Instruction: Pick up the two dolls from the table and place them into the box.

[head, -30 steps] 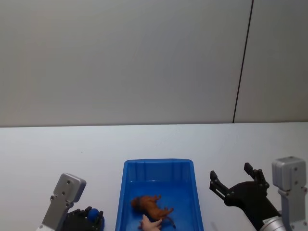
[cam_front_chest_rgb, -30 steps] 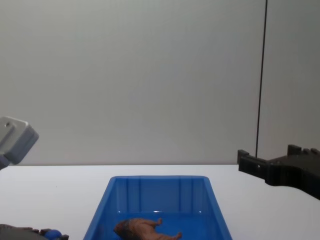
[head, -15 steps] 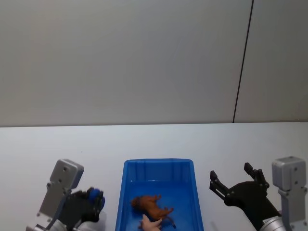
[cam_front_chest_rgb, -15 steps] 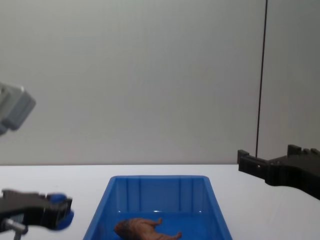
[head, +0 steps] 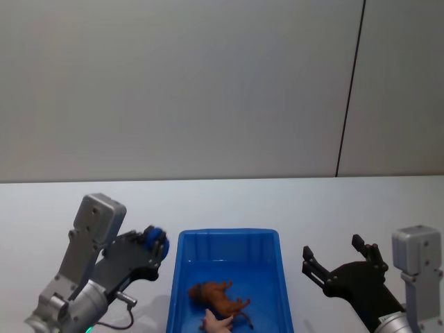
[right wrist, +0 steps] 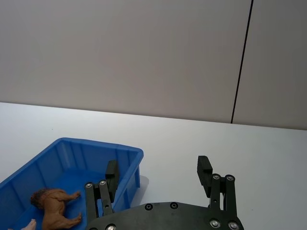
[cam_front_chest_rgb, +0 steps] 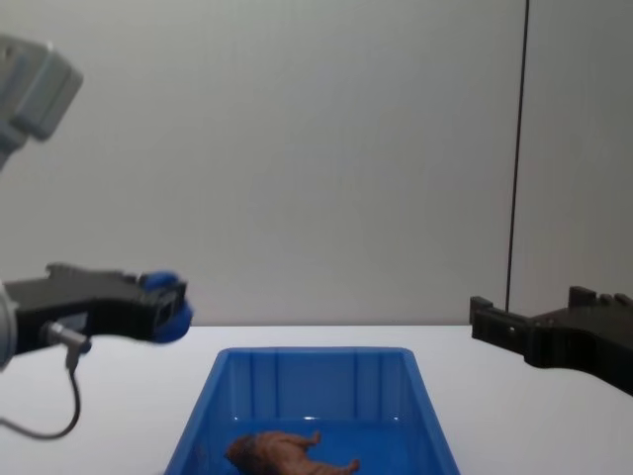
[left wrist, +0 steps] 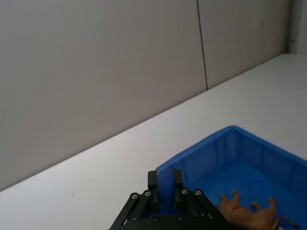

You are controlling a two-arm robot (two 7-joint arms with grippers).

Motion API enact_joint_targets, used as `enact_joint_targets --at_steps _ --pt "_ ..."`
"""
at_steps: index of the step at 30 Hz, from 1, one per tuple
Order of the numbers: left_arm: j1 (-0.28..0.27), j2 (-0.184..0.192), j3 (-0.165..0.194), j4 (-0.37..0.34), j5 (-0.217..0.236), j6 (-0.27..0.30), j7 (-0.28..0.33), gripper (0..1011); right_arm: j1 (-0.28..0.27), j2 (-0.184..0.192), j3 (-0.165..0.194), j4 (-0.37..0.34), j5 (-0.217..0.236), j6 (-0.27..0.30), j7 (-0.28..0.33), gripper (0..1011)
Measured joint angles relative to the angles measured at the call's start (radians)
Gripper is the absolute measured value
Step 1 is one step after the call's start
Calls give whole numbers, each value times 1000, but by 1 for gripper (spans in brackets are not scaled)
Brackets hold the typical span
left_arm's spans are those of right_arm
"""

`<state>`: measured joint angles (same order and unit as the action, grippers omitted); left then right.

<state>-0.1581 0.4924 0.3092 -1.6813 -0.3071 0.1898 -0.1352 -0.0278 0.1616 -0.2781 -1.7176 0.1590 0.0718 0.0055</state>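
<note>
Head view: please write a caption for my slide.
Both dolls lie in the blue box; grippers flank it.

plain grey wall (head: 180,83), dark vertical seam (head: 350,90)

The box (head: 182,277), a bright blue open bin, sits on the white table (head: 333,208) between the two claws, left gripper (head: 154,244) and right gripper (head: 336,260). Inside, the brown doll (head: 218,297) lies on its side; a pale pink doll (head: 216,323), apparently the pig, touches it on the side nearer the robot.
</note>
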Motion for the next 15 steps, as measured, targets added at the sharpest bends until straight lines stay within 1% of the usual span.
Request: enact_joint_targets --at_steps 2,4,6,7,10,11,12,14,15 --pt "-6 -2 -1 -1 0 -9 -14 165 0 0 0 0 0 0 0 1001" --pt "-19 -8 -1 -1 -1 -28 -50 165 0 0 0 0 0 0 0 1001" --pt "-25 -10 -1 -1 -2 -36 -68 165 0 0 0 0 0 0 0 1001" --pt "-31 -13 -2 0 -5 -46 -90 165 0 0 0 0 0 0 0 1001" --pt "-39 -17 -2 3 -11 -58 -118 171 0 0 0 0 0 0 0 1001" --pt "-46 -20 -1 8 -15 -65 -138 198 0 0 0 0 0 0 0 1001" --pt "-46 -20 -1 8 -15 -65 -138 198 0 0 0 0 0 0 0 1001" --pt "-58 -27 1 17 -28 -81 -185 289 0 0 0 0 0 0 0 1001" --pt "-61 -29 1 20 -30 -84 -192 307 0 0 0 0 0 0 0 1001"
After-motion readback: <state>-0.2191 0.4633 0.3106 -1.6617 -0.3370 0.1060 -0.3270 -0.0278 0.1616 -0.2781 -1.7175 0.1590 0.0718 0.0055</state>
